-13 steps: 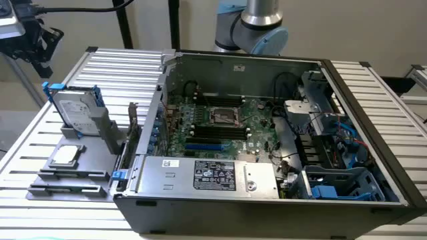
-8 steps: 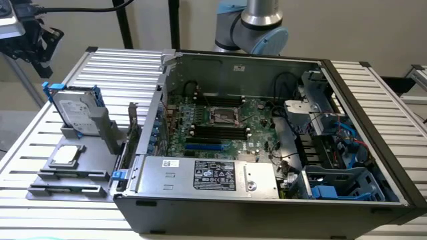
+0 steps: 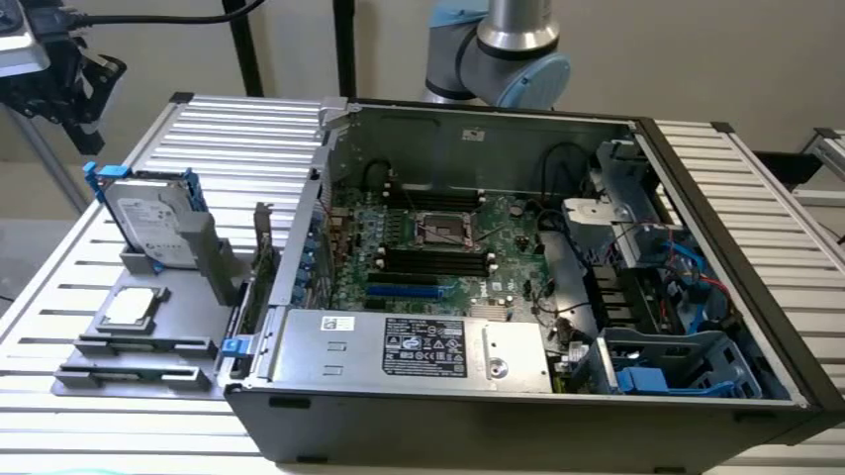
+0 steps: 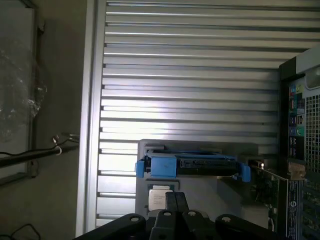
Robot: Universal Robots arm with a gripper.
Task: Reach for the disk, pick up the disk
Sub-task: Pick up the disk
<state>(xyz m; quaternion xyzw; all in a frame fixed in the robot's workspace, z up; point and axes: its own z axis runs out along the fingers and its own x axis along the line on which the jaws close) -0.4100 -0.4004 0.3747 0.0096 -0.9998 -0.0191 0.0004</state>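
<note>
- Fingers (image 4: 171,201) closed together, holding nothing.
- Disk (image 4: 200,165) upright in grey holder (image 3: 198,252) on slatted bench (image 4: 190,75), ahead of fingers, well apart, untouched.

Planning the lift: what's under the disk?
The disk stands on edge in a grey holder on the slatted table. The holder covers its lower edge, so how it seats cannot be seen.

Exterior view high, angled down across the slatted counter (image 3: 225,129) and open computer case (image 3: 528,416), wrist view well above, facing down, both sharing the disk (image 3: 152,218)
</note>
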